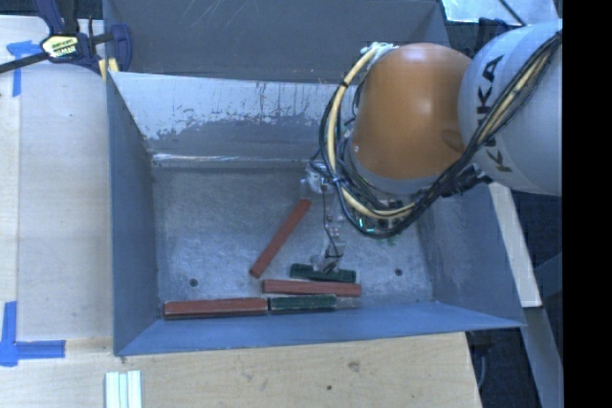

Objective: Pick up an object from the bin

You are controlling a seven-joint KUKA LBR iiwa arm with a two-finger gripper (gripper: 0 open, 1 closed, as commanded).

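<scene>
The grey metal bin (134, 205) holds five slim sticks, all in the near half of its floor. The arm (516, 110) reaches in from the right. Its rounded orange cover (411, 110), ringed by yellow and black cables (337, 134), hangs over the right part of the bin.

Below the cover the thin fingers (332, 253) point down towards the floor. Their tips are right at a short dark green stick (318, 273), which lies flat and roughly parallel to the near wall. From this angle I cannot tell whether the tips touch that stick, nor whether the fingers are spread or closed. Nothing can be seen held between them.

Just in front of the short green stick lies a reddish-brown stick (312, 287), close alongside it and perhaps touching. In front of that, nearest the near wall, is a second dark green stick (303, 303). A long reddish-brown stick (215, 307) lies end to end with it on its left, the two forming a line along the foot of the wall.

A fifth stick, a reddish-brown diagonal stick (280, 239), lies apart from this group, to the left of the fingers. Its upper end points towards the cover and its lower end towards the long reddish-brown stick.
</scene>
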